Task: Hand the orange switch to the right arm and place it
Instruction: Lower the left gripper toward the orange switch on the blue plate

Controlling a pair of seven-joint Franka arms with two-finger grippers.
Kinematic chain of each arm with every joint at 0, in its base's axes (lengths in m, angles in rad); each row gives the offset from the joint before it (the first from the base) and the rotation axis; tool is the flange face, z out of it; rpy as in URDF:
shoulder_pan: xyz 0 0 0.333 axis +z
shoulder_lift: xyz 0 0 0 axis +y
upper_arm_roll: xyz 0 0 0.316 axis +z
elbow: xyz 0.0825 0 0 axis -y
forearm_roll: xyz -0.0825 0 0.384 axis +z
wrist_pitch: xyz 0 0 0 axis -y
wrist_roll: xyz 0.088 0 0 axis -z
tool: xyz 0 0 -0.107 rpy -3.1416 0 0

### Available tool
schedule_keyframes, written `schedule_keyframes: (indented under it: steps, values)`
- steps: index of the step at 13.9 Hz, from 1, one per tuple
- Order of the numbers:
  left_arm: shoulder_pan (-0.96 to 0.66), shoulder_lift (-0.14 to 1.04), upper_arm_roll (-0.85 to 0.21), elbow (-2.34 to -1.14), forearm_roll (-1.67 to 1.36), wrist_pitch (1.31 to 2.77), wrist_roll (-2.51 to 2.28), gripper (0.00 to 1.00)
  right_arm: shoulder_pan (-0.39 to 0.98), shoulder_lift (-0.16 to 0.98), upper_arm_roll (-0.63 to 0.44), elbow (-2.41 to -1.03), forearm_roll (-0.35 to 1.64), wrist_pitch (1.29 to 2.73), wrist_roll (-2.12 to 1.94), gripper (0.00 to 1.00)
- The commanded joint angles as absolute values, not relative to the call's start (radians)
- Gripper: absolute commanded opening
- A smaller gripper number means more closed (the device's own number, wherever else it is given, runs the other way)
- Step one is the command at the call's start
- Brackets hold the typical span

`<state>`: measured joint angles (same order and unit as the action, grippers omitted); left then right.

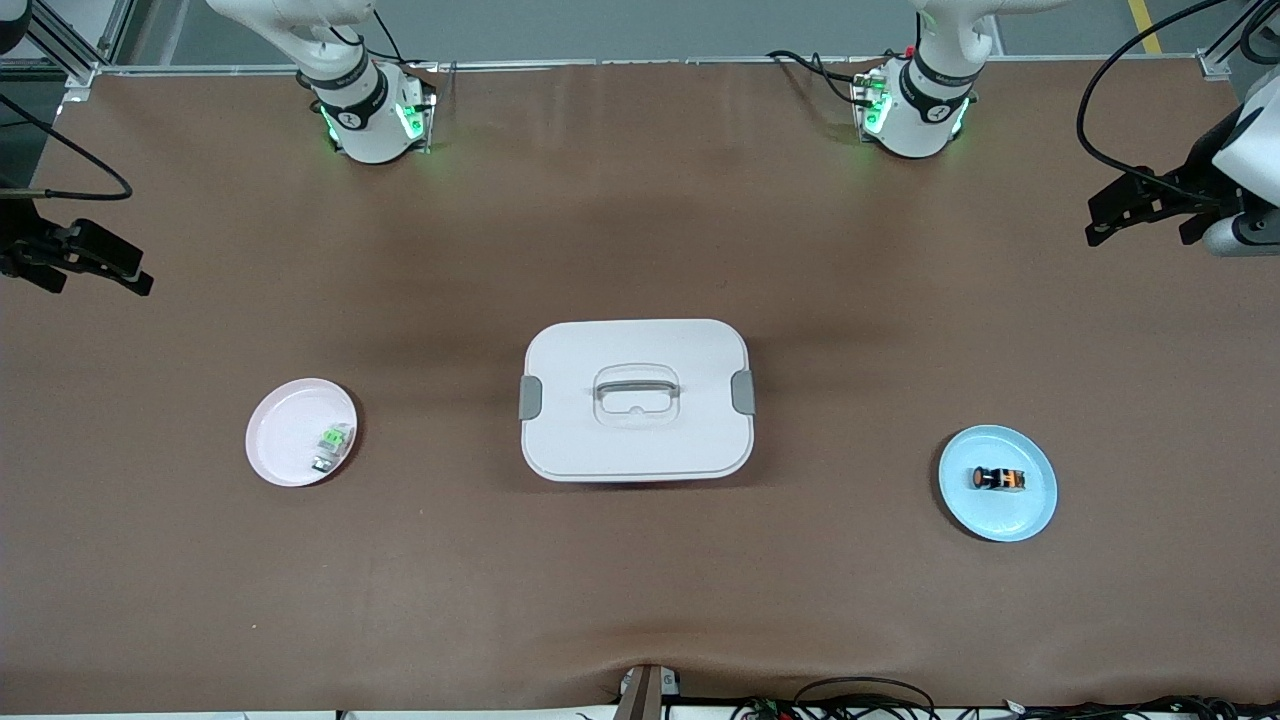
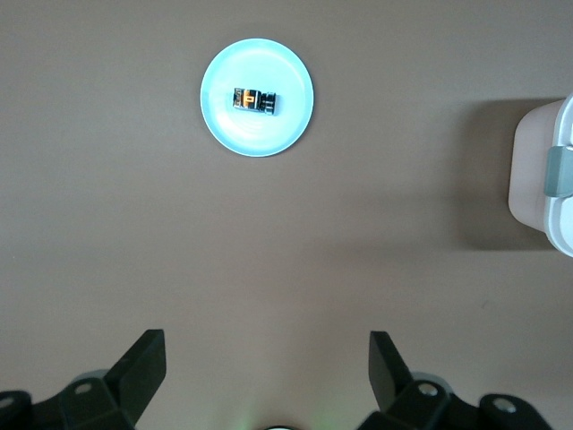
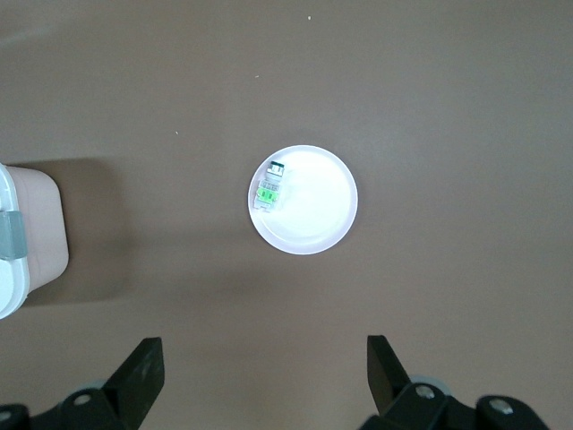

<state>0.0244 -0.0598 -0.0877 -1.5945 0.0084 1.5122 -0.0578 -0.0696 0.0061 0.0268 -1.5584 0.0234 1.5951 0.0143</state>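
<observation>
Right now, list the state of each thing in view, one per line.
Orange switch: lying on the blue plate, untouched.
Green-and-clear part: lying on the pink plate.
White box: lid on, both side latches down.
Left end effector: open, empty, above the table.
Right end effector: open, empty, above the table.

Bare table lies under the wide-open left gripper up to the blue plate; the lidded white box stands aside between both grippers, blocking only a low crossing
</observation>
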Motion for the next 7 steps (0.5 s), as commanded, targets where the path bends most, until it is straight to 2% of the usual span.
schedule_keyframes:
  steps: [1,7]
  values:
    - [0.026,-0.046,-0.089,-1.569,0.008,1.493,-0.058,1.0,-0.081,-0.017,0.034,-1.578,0.025,1.603,0.005,1.0]
    - [0.034,0.058,-0.08,-1.533,0.041,1.502,-0.051,1.0,-0.083,-0.017,0.034,-1.578,0.025,1.605,0.005,1.0]
